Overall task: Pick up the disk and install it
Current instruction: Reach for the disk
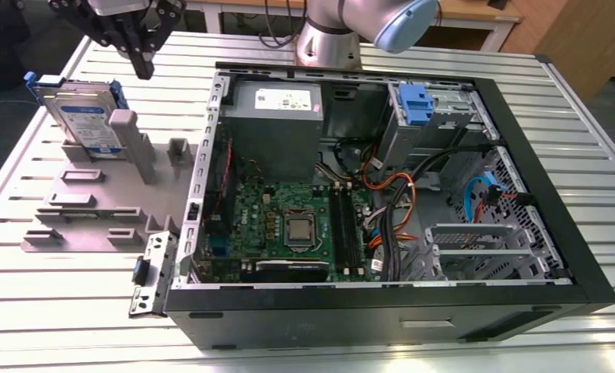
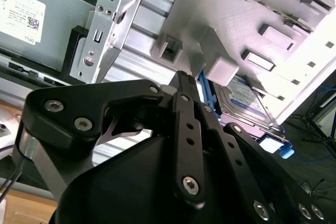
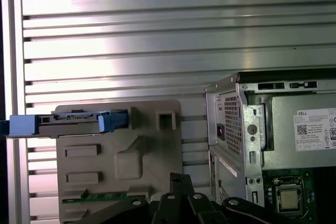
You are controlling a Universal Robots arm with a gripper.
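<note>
The disk (image 1: pixel 79 116) stands on edge in a slot at the far end of a grey holder (image 1: pixel 99 210), at the exterior view's left; its silver face carries a white-and-blue label inside a blue carrier. My gripper (image 1: pixel 143 71) hangs above and just right of it, apart from it, fingers pointing down and shut with nothing between them. In the first wrist view the disk (image 3: pixel 73 124) shows edge-on, with the gripper (image 3: pixel 177 178) over the holder's other end. In the second wrist view the disk (image 2: pixel 247 98) lies just past the gripper (image 2: pixel 181 77).
An open computer case (image 1: pixel 390 303) lies on the slatted metal table (image 1: pixel 68 311), right of the holder. Inside are a power supply (image 1: pixel 276 116), a motherboard (image 1: pixel 286 225), cables and a drive bay holding a blue bracket (image 1: pixel 415 105).
</note>
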